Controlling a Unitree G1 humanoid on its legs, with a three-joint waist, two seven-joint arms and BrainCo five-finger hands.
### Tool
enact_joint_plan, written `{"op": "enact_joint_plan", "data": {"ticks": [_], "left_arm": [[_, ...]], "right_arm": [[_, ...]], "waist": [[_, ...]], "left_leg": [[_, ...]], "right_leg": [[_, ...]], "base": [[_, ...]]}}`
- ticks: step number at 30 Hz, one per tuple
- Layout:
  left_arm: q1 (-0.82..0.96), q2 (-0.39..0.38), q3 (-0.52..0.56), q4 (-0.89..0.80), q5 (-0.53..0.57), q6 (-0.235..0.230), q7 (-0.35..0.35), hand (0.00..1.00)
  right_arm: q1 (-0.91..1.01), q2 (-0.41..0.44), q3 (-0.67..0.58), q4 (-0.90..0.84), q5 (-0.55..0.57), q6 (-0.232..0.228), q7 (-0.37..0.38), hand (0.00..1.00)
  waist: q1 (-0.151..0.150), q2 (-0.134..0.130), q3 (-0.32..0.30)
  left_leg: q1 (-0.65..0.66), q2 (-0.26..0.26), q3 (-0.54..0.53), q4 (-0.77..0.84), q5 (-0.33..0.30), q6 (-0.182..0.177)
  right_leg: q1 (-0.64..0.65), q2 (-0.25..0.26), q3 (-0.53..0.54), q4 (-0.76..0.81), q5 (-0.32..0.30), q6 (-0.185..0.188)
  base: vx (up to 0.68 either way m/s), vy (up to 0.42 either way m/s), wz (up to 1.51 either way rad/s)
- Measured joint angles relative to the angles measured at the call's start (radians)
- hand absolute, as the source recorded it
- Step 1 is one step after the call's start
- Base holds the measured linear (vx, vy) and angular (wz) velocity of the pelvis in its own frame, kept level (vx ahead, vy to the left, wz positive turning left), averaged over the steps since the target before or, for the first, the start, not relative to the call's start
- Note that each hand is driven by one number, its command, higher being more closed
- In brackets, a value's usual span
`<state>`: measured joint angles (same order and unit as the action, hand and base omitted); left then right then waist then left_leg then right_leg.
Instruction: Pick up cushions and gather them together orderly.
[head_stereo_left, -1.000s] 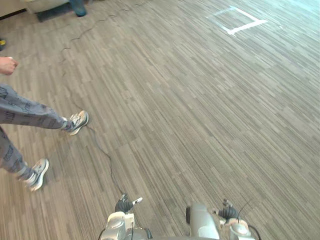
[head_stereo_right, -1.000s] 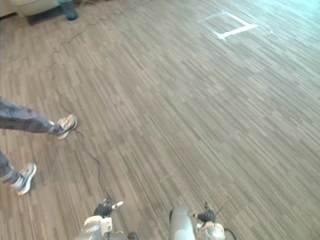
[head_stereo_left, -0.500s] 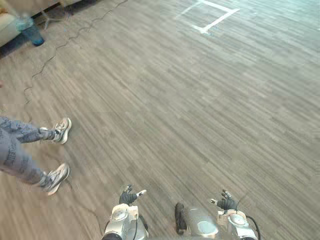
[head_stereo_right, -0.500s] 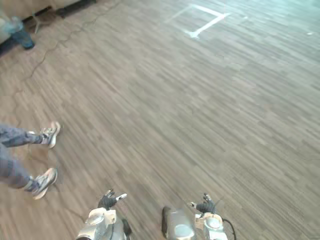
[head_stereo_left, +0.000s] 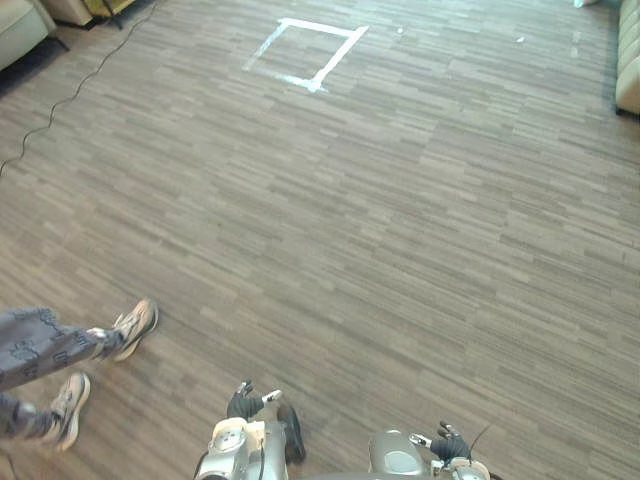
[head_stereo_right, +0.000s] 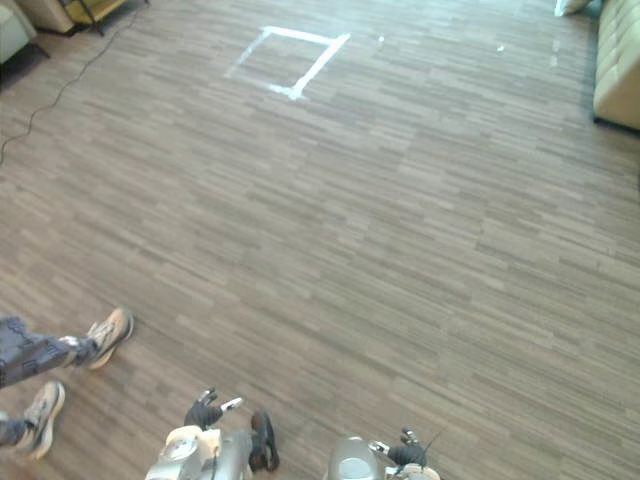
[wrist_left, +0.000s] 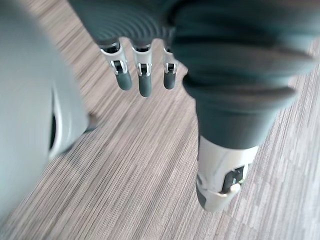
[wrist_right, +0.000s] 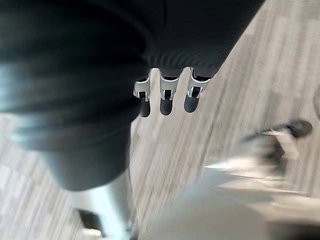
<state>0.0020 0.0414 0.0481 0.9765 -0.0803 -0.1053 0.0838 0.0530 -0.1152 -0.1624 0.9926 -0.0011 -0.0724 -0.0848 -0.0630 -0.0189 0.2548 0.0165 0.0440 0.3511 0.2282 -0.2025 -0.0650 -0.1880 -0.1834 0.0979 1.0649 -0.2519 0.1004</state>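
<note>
Low at the front of the left eye view my left hand (head_stereo_left: 244, 403) hangs over the wood-look floor, and my right hand (head_stereo_left: 448, 443) hangs further right. In the left wrist view the left hand's fingers (wrist_left: 143, 76) are straight and its thumb (wrist_left: 219, 184) stands apart, with bare floor past them. The right hand's fingers (wrist_right: 167, 98) are likewise straight and hold nothing. A small pale thing (head_stereo_right: 571, 6) lies at the far right edge of the floor; I cannot tell if it is a cushion.
A beige sofa (head_stereo_right: 620, 70) stands at the far right. A white tape square (head_stereo_left: 305, 50) marks the floor ahead. A person's legs and shoes (head_stereo_left: 95, 345) are at the lower left. A cable (head_stereo_left: 60, 100) runs along the floor at the far left, near pale furniture (head_stereo_left: 18, 25).
The whole picture has shifted, so the camera has turned: the tape square now lies ahead left and the sofa has come into view at right. The person's feet are now lower left. Both hands still hang low.
</note>
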Motion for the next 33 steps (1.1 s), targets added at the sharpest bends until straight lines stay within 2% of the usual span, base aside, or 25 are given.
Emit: {"op": "enact_joint_plan", "data": {"ticks": [1,2,4,6,7,8,10,11,12,14,16,17,18,19,20,21,23,25,26,27,28,29,31,32,33], "left_arm": [[-0.003,-0.005,-0.011,0.007,-0.001,0.001,0.0,0.0],[-0.013,-0.005,-0.02,0.01,-0.002,0.001,0.001,0.0],[-0.043,0.004,-0.033,0.01,-0.002,0.001,0.0,0.0],[-0.077,0.014,-0.049,0.017,0.0,0.001,-0.001,0.0],[-0.083,0.016,-0.057,0.018,0.001,0.001,-0.001,0.0],[-0.096,-0.01,-0.072,0.029,0.002,0.0,-0.003,0.0],[-0.112,-0.024,-0.08,0.036,0.01,-0.001,-0.01,0.0],[-0.102,-0.037,-0.086,0.035,0.019,0.001,-0.009,0.0],[-0.075,-0.042,-0.086,0.025,0.023,0.0,-0.01,0.0],[-0.044,-0.062,-0.037,-0.006,0.035,0.001,-0.01,0.0],[-0.023,-0.063,-0.003,-0.036,0.038,0.002,-0.009,0.0],[-0.018,-0.062,-0.002,-0.044,0.037,0.001,-0.009,0.0],[-0.015,-0.061,-0.003,-0.047,0.035,0.001,-0.009,0.0],[-0.007,-0.061,-0.006,-0.049,0.032,0.001,-0.01,0.0],[-0.007,-0.059,-0.006,-0.063,0.029,-0.008,-0.009,0.0],[-0.006,-0.059,-0.005,-0.06,0.019,-0.015,-0.009,0.0],[0.006,-0.062,-0.008,-0.06,0.013,-0.02,-0.007,0.0],[0.014,-0.063,-0.009,-0.061,0.009,-0.023,-0.003,0.0],[0.015,-0.055,-0.008,-0.061,0.01,-0.026,-0.004,0.0],[0.015,-0.055,-0.008,-0.056,0.009,-0.023,-0.004,0.0],[0.009,-0.045,-0.008,-0.036,0.008,-0.017,-0.005,0.0],[0.004,-0.028,-0.013,-0.032,0.006,-0.017,-0.007,0.0],[-0.006,-0.01,-0.038,-0.016,-0.002,-0.013,-0.005,0.0],[-0.009,-0.01,-0.04,-0.003,-0.002,-0.005,-0.004,0.0],[-0.007,-0.015,-0.048,-0.003,-0.002,0.0,-0.002,0.0]], "right_arm": [[-0.013,-0.031,0.019,0.0,0.0,-0.01,0.004,0.0],[-0.019,-0.046,0.026,-0.007,0.0,-0.019,0.005,0.0],[-0.024,-0.05,0.028,-0.032,0.001,-0.028,0.006,0.0],[-0.037,-0.047,0.03,-0.037,0.0,-0.023,0.007,0.0],[-0.028,-0.048,0.03,-0.032,-0.001,-0.016,0.007,0.0],[-0.038,-0.056,0.024,-0.011,-0.002,-0.01,0.006,0.0],[-0.053,-0.046,-0.025,0.005,-0.001,-0.009,0.002,0.0],[-0.041,-0.048,-0.03,0.005,-0.001,0.002,0.003,0.0],[-0.018,-0.042,-0.011,0.002,-0.002,0.006,0.004,0.0],[-0.018,-0.043,-0.009,-0.007,-0.001,0.011,0.004,0.0],[-0.009,-0.018,0.005,-0.054,0.001,0.012,0.004,0.0],[-0.008,-0.01,0.011,-0.067,0.001,0.011,0.004,0.0],[-0.014,-0.003,0.023,-0.075,0.001,0.009,0.004,0.0],[-0.017,-0.004,0.03,-0.073,0.001,0.009,0.006,0.0],[-0.018,-0.003,0.028,-0.07,0.001,0.008,0.006,0.0],[-0.022,-0.003,0.028,-0.057,0.0,0.007,0.006,0.0],[-0.021,-0.015,0.029,-0.052,0.0,0.002,0.003,0.0],[0.0,-0.034,0.03,-0.032,-0.002,0.002,0.003,0.0],[0.026,-0.034,0.029,-0.031,-0.004,0.003,0.002,0.0],[0.041,-0.032,0.027,-0.03,-0.006,0.003,0.004,0.0],[0.055,-0.014,0.027,-0.03,-0.008,0.001,0.004,0.0],[0.063,0.006,0.026,-0.017,-0.009,0.003,0.004,0.0],[0.061,0.043,0.024,0.0,0.001,-0.001,0.003,0.0],[0.048,0.028,0.032,0.004,0.0,-0.001,0.009,0.0],[0.035,0.016,0.034,-0.002,-0.001,-0.005,0.009,0.0]], "waist": [[-0.002,0.05,0.002],[-0.008,0.074,0.001],[-0.021,0.095,0.008],[-0.056,0.072,0.007],[-0.075,0.067,0.004],[-0.073,0.127,0.005],[-0.067,0.113,0.014],[-0.079,0.092,0.027],[-0.091,0.082,0.026],[-0.084,0.101,0.029],[-0.049,0.069,0.029],[-0.042,0.057,0.026],[-0.032,0.04,0.029],[-0.019,0.033,0.03],[-0.012,0.032,0.032],[0.001,0.027,0.034],[0.007,0.063,0.016],[0.01,0.071,0.003],[0.015,0.051,-0.016],[0.01,0.039,-0.031],[0.002,0.004,-0.05],[0.0,-0.023,-0.052],[-0.01,-0.062,-0.048],[-0.008,-0.058,-0.042],[-0.007,-0.035,-0.031]], "left_leg": [[0.089,0.027,0.021,-0.064,0.0,0.0],[0.131,0.049,0.033,-0.089,0.0,0.0],[0.172,0.073,0.062,-0.084,0.001,0.001],[0.241,0.064,0.064,-0.111,-0.001,-0.002],[0.281,0.05,0.053,-0.129,-0.006,-0.013],[0.307,0.089,0.056,-0.145,0.012,-0.049],[0.354,0.043,0.023,-0.157,0.17,-0.121],[0.362,0.035,0.003,-0.036,0.271,-0.137],[0.267,0.089,-0.039,0.288,0.32,-0.188],[0.089,0.195,-0.031,0.716,0.251,-0.202],[-0.052,0.235,0.021,0.843,0.16,-0.177],[-0.102,0.236,0.038,0.827,0.132,-0.152],[-0.175,0.238,0.074,0.749,0.086,-0.103],[-0.214,0.233,0.101,0.626,0.054,-0.077],[-0.231,0.221,0.113,0.512,0.048,-0.071],[-0.245,0.195,0.105,0.296,0.062,-0.077],[-0.296,0.19,0.027,0.011,0.117,-0.115],[-0.345,0.193,-0.005,0.042,0.114,-0.093],[-0.352,0.156,-0.025,0.105,0.178,-0.059],[-0.356,0.122,-0.042,0.128,0.201,-0.028],[-0.348,0.067,-0.041,0.145,0.165,0.016],[-0.312,0.028,-0.028,0.134,0.128,0.03],[-0.224,-0.019,-0.015,0.093,0.084,0.044],[-0.157,-0.023,-0.011,0.063,0.059,0.043],[-0.076,-0.013,-0.006,0.018,0.04,0.036]], "right_leg": [[-0.059,0.026,-0.115,-0.034,-0.061,-0.066],[-0.107,0.054,-0.195,-0.079,-0.092,-0.095],[-0.205,0.093,-0.307,-0.235,-0.104,-0.111],[-0.285,0.109,-0.37,-0.605,0.055,-0.117],[-0.276,0.11,-0.373,-0.715,0.246,-0.141],[-0.269,0.148,-0.384,-0.68,0.267,-0.219],[-0.301,0.106,-0.344,-0.489,0.126,-0.245],[-0.284,0.061,-0.342,-0.36,0.063,-0.273],[-0.138,0.062,-0.317,-0.449,-0.038,-0.197],[-0.013,0.127,-0.303,-0.533,-0.042,-0.189],[0.098,0.156,-0.254,-0.624,-0.044,-0.194],[0.136,0.16,-0.236,-0.669,-0.045,-0.199],[0.196,0.164,-0.203,-0.727,-0.044,-0.201],[0.251,0.164,-0.169,-0.771,-0.043,-0.198],[0.287,0.161,-0.144,-0.795,-0.043,-0.193],[0.341,0.152,-0.102,-0.835,-0.05,-0.177],[0.41,0.151,-0.048,-0.905,-0.069,-0.142],[0.491,0.121,-0.009,-0.945,-0.129,-0.104],[0.509,0.083,0.009,-0.911,-0.159,-0.087],[0.492,0.058,0.006,-0.85,-0.163,-0.074],[0.404,0.011,0.001,-0.658,-0.148,-0.042],[0.306,-0.023,0.015,-0.43,-0.073,0.013],[0.159,-0.054,0.022,-0.111,0.098,0.077],[0.103,-0.056,-0.007,-0.024,0.054,0.027],[0.061,-0.046,-0.06,0.006,0.005,-0.014]], "base": [[0.46,0.176,-0.62],[0.59,0.185,-0.48],[0.68,0.073,-0.18],[0.68,-0.041,0.24],[0.72,-0.044,0.13],[0.85,-0.054,-0.08],[0.69,-0.103,-0.23],[0.73,-0.252,0.03],[0.72,-0.261,-0.01],[0.55,-0.144,-0.42],[0.45,-0.047,-0.84],[0.47,0.008,-0.88],[0.46,0.054,-0.88],[0.46,0.081,-0.92],[0.5,0.118,-1.05],[0.56,0.188,-1.01],[0.62,0.305,-1.0],[0.59,0.438,-0.81],[0.66,0.463,-0.59],[0.72,0.426,-0.22],[0.73,0.373,0.08],[0.73,0.347,0.25],[0.77,0.252,0.22],[0.83,0.218,-0.18],[0.64,0.174,-0.45]]}}
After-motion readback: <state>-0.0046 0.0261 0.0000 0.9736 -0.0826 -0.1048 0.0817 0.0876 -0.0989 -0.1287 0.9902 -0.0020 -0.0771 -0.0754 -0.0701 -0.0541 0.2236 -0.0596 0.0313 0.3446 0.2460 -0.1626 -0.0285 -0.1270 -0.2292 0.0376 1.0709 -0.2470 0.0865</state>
